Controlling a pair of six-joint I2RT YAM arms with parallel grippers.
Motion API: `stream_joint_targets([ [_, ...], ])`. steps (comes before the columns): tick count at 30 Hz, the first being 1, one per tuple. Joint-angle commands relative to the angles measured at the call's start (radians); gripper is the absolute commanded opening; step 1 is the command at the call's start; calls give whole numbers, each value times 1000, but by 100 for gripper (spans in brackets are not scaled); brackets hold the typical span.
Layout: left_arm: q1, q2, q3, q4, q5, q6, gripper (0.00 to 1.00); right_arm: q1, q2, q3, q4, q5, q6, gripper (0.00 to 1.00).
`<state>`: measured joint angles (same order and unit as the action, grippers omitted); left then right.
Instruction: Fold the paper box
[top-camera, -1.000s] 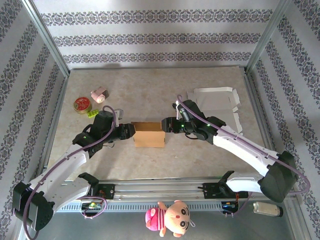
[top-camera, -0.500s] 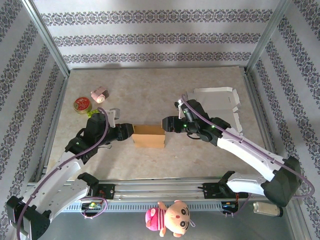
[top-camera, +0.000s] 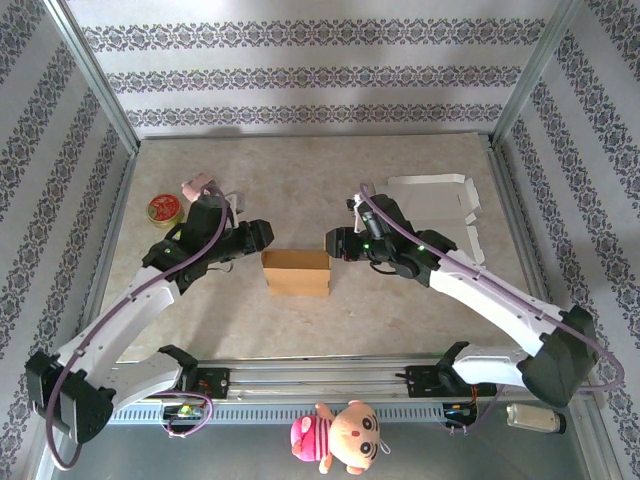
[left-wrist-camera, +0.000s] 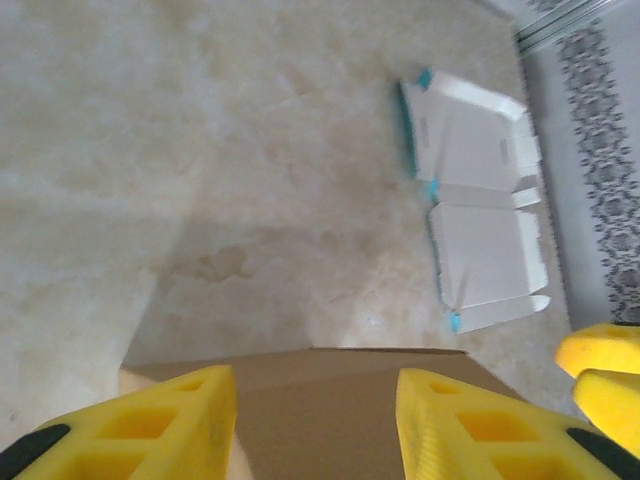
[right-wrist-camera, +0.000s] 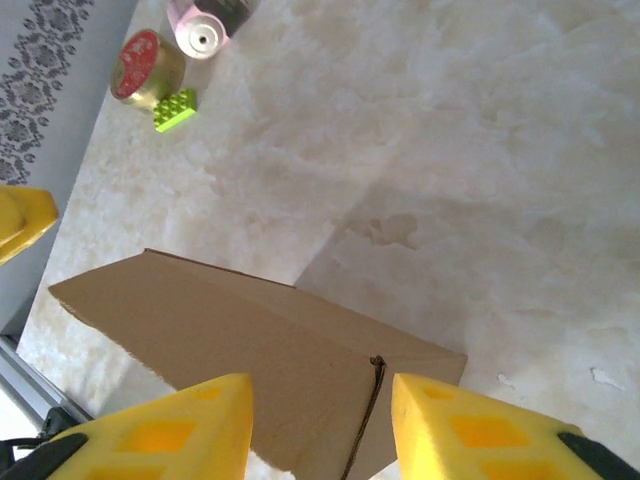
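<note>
The brown paper box (top-camera: 296, 272) stands open on the table's middle, its seam showing in the right wrist view (right-wrist-camera: 300, 370). My left gripper (top-camera: 258, 235) hovers just off the box's far-left corner, open; in its wrist view the box top (left-wrist-camera: 320, 420) shows between the yellow fingers (left-wrist-camera: 180, 420), untouched. My right gripper (top-camera: 335, 243) hangs at the box's far-right corner, also open, with the box below the gap (right-wrist-camera: 320, 395). Neither gripper holds anything.
Flat white box blanks (top-camera: 435, 205) lie at the back right, also in the left wrist view (left-wrist-camera: 470, 160). A red tin (top-camera: 163, 209), a pink roll (top-camera: 197, 185) and a green brick (right-wrist-camera: 175, 110) sit at the left. A plush toy (top-camera: 340, 432) hangs off the front rail.
My left arm has swung toward the back, pulling its gripper off the box's left end. The right gripper's jaws have narrowed while staying near the right end. The box has hardly moved.
</note>
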<state>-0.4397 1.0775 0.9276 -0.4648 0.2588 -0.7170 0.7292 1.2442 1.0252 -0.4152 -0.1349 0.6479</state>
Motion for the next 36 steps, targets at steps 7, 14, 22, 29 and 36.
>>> stream_joint_targets([
  [7,-13,-35,-166,33,48,-105,30,18,14,-57,-8,-32,-1,28],
  [14,-13,-82,-274,79,61,-144,27,28,24,-115,-11,-20,-11,28],
  [22,-13,-131,-190,51,44,-130,46,27,-42,-39,-36,-12,9,34],
  [29,-13,-149,-143,39,37,-153,49,33,-86,-11,-46,-16,64,42],
  [36,-13,-134,-184,45,44,-209,48,48,-41,-19,-51,-31,78,42],
])
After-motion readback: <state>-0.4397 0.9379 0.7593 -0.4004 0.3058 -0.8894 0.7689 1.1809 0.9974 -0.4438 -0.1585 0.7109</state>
